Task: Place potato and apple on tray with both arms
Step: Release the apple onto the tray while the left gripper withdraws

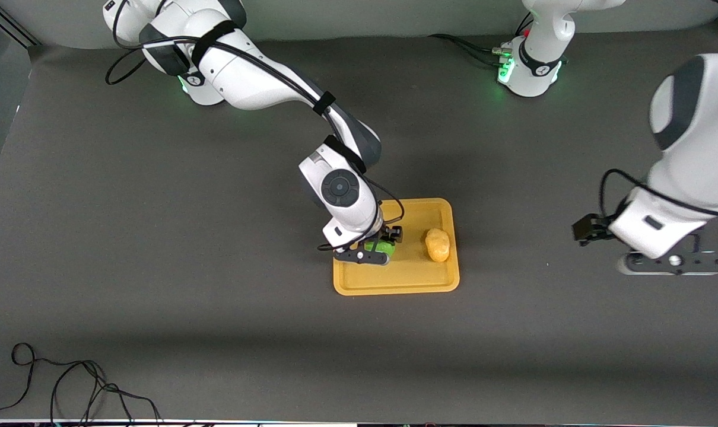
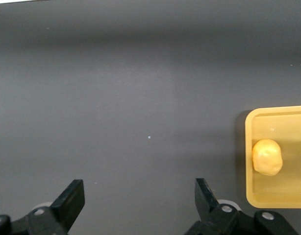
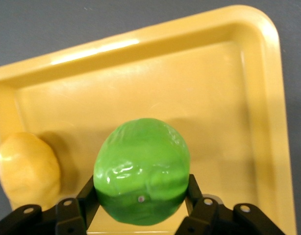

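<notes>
Dark grey worktop: right tool clamped across glossy green apple over yellow tray, potato already there; left tool moves away, fingers apart. Apple looks light, slippery.

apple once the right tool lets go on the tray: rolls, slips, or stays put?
The apple is round and glossy, so it will probably roll a bit when the right tool, shut on it over the tray, releases. The tray's raised rim should likely stop it. Its shiny skin hints at a slippery grip. The potato lies beside it; a nudge seems possible.
</notes>
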`<state>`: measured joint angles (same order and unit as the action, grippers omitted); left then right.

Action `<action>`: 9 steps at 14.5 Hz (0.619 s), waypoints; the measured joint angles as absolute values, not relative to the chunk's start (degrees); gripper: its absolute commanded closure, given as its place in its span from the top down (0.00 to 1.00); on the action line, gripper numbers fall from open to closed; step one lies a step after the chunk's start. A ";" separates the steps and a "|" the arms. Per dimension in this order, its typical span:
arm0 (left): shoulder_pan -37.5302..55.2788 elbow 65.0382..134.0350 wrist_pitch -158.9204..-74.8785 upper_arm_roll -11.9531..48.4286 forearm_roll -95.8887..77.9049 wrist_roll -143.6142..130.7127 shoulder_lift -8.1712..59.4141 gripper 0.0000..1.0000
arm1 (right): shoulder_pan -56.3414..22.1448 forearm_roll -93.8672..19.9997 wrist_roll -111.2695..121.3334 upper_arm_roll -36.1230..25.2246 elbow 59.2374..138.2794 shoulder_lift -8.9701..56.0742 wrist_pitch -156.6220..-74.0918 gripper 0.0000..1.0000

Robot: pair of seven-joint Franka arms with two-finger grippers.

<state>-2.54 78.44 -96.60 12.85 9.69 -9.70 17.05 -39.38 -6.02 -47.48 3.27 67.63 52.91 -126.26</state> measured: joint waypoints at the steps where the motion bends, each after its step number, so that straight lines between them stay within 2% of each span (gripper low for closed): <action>1: -3.90 78.80 -96.59 12.84 8.36 -9.03 16.57 1.00 | -39.47 -5.86 -47.48 3.27 67.63 52.95 -125.73 0.34; 6: -8.65 84.70 -96.60 12.83 3.66 -6.38 12.23 1.00 | -39.76 -5.64 -47.48 3.27 67.62 54.38 -125.55 0.34; 9: -10.59 90.64 -98.17 12.77 1.62 -5.38 7.53 1.00 | -39.79 -5.10 -47.48 3.27 67.55 55.09 -125.66 0.34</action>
<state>-10.59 90.64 -98.17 12.77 1.62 -5.38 7.53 -39.79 -5.10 -47.48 3.27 67.55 55.09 -125.66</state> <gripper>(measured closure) 0.000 0.273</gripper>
